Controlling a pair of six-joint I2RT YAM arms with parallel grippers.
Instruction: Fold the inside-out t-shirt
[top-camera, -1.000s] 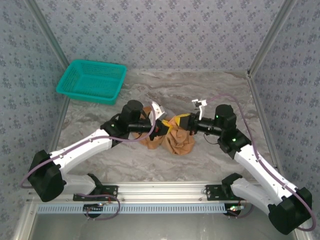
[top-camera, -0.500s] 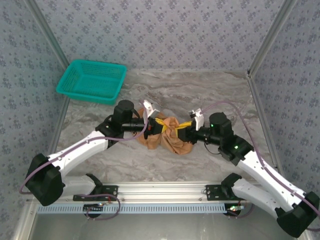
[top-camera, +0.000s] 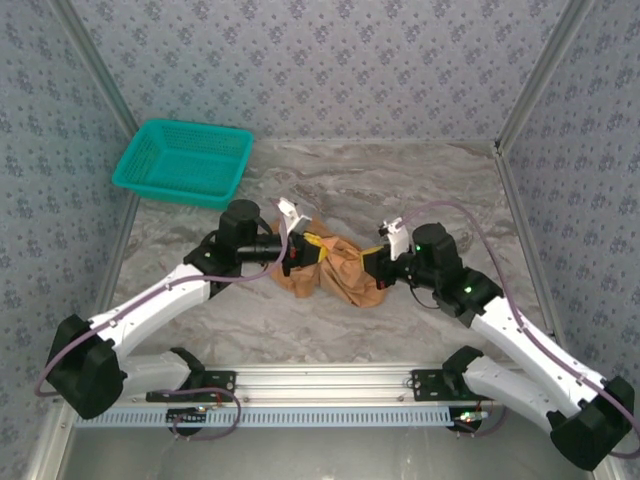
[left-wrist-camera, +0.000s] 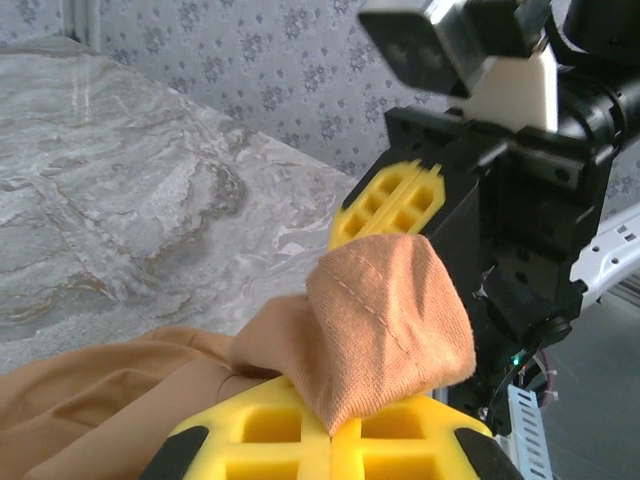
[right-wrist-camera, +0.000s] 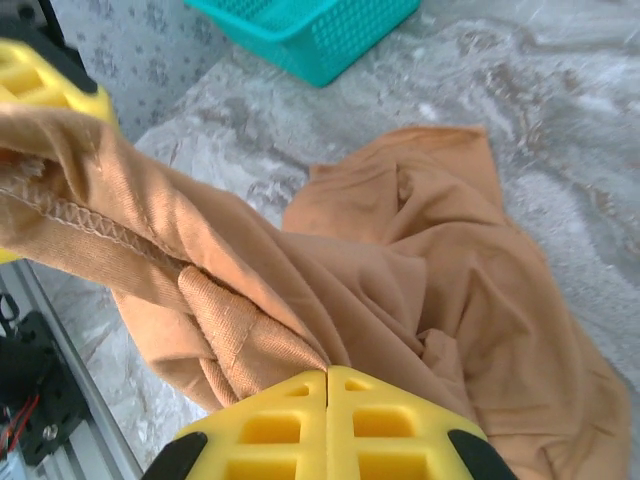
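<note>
left pincer (left-wrist-camera: 330, 438), right pincer (right-wrist-camera: 328, 388) — both tight on the t-shirt (top-camera: 345, 282)

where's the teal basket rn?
Top view: the teal basket sits at the far-left corner of the table, beyond the left arm and apart from the t-shirt bunched mid-table.

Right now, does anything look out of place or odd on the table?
Yes: the t-shirt lies crumpled in a heap, seams outward, not flat, pinched by the left tool and right tool.
</note>
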